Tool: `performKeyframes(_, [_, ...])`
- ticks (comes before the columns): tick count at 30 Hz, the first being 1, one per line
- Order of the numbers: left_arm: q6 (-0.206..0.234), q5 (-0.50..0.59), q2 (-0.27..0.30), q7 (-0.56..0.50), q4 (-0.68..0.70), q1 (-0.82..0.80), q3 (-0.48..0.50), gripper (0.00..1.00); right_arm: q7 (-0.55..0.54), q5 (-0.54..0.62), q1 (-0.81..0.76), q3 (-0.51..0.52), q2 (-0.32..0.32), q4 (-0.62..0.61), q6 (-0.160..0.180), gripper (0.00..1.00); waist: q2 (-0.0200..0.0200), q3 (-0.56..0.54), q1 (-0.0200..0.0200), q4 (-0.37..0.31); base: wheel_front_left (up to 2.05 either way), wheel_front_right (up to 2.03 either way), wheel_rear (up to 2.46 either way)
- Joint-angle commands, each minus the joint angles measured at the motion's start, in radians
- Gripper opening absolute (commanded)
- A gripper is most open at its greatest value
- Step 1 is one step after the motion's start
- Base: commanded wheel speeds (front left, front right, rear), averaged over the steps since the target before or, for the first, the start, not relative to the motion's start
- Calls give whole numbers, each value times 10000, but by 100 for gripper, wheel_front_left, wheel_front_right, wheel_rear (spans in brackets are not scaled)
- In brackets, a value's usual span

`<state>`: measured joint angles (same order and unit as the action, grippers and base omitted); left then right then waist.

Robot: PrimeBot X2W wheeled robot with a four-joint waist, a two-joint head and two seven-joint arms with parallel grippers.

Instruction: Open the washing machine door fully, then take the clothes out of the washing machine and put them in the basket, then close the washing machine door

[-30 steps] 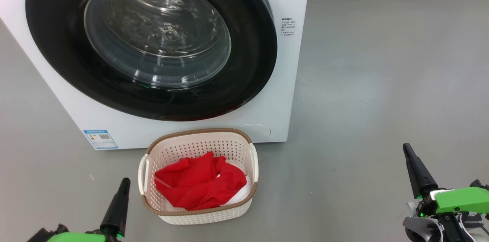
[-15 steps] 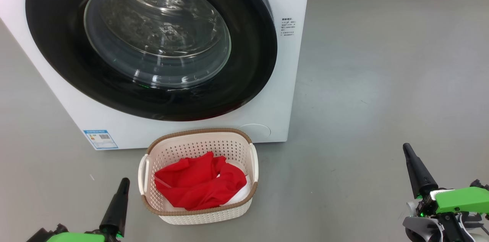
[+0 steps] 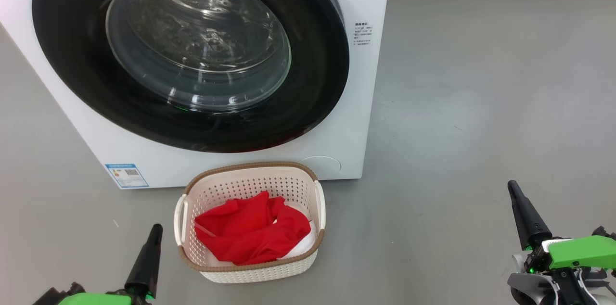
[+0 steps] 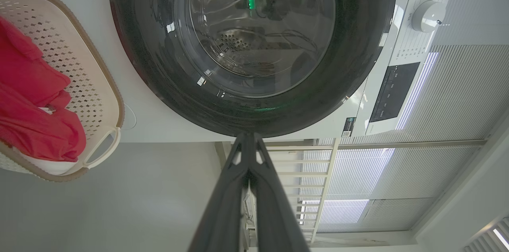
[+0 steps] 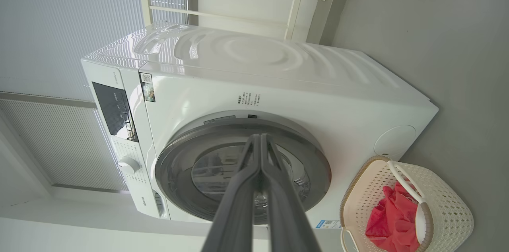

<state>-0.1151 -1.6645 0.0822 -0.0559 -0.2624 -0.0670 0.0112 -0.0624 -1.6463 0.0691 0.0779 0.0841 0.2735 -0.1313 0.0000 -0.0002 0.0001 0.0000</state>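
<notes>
All three steps look finished, by my reading. Door [image 3: 190, 55] sits flat against the front of the washing machine [image 3: 337, 151], with no gap along its black rim in the head view or in either wrist view. Through the glass I see steel drum, holes and reflections; no red or white cloth that I can make out, though glare hides part of it. Clothes [image 3: 250, 233] lie bunched in the basket [image 3: 250, 166], red on top, a strip of white beneath at the right side, nothing hanging over the rim. Basket stands on the grey floor [image 3: 481, 103] just in front of the machine, below the door. My left gripper [image 3: 156, 228] is low at the basket's left, near it but not touching; my right gripper [image 3: 511, 185] is well off to the right. Both pairs of fingers are pressed together, tip to tip, nothing between them. Nothing left that I can see — I judge the job complete, save whether the latch caught, which the pictures cannot show.
</notes>
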Motion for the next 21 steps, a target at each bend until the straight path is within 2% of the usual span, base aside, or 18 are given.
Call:
performKeyframes(1, [-111,6,163,-54,201,-437,382,0,-52,-111,437,-211,88,-248,6,0,0,0,0,0,0,0,0])
performKeyframes(21, [-108,36,137,-81,201,-438,416,0,-71,-91,439,-188,71,-246,6,0,0,0,0,0,0,0,0])
